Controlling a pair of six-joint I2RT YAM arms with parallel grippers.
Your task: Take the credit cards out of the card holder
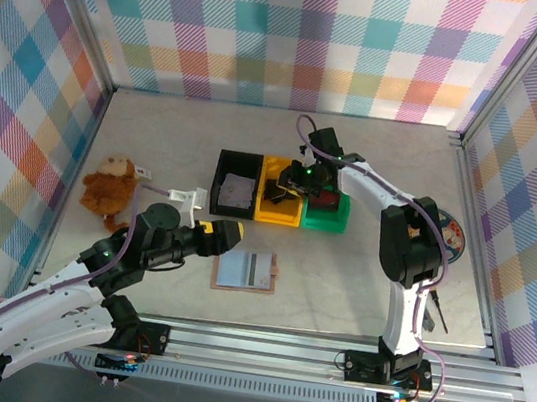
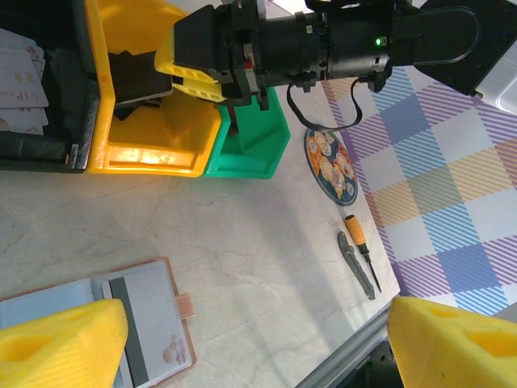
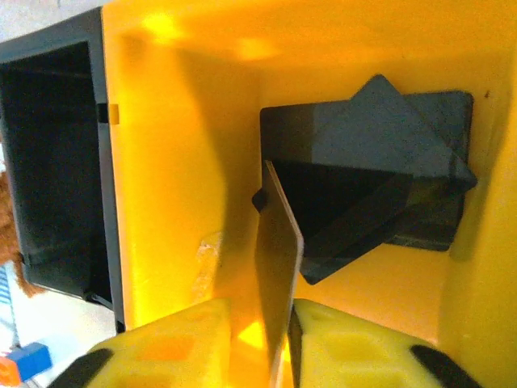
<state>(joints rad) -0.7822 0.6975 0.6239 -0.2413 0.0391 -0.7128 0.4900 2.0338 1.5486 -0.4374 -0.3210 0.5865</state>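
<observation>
- Right hand (image 3: 262, 327): reached into the yellow bin (image 3: 186, 162), far of centre on the desk (image 1: 355, 295); a card (image 3: 279, 250) stands on edge between its two fingers, which are set narrowly apart; whether the pads clamp the card or merely flank it cannot be told.
- Left hand (image 2: 258, 323): jaws spread wide, nothing between them; hovering just beside the card holder (image 1: 246, 271).
- Card holder: lying open and flat on the desk, near of the bins and right of the left hand; one pale card with a dark stripe (image 2: 137, 323) sits in it, so in my judgement the task is unfinished.
- Risk: the card on edge may lean on a finger and be dragged up and out of the bin when the hand lifts; cause, too little clearance between the fingers.
- Risk: the holder lies loose; a pull on the remaining card may slide or fold it rather than free the card.
- Views: the right wrist view gives the dark cards (image 3: 380, 162) lying on the bin floor, which the arm covers from above; the left wrist view gives the stripe on the remaining card; the top view gives the overall layout.
</observation>
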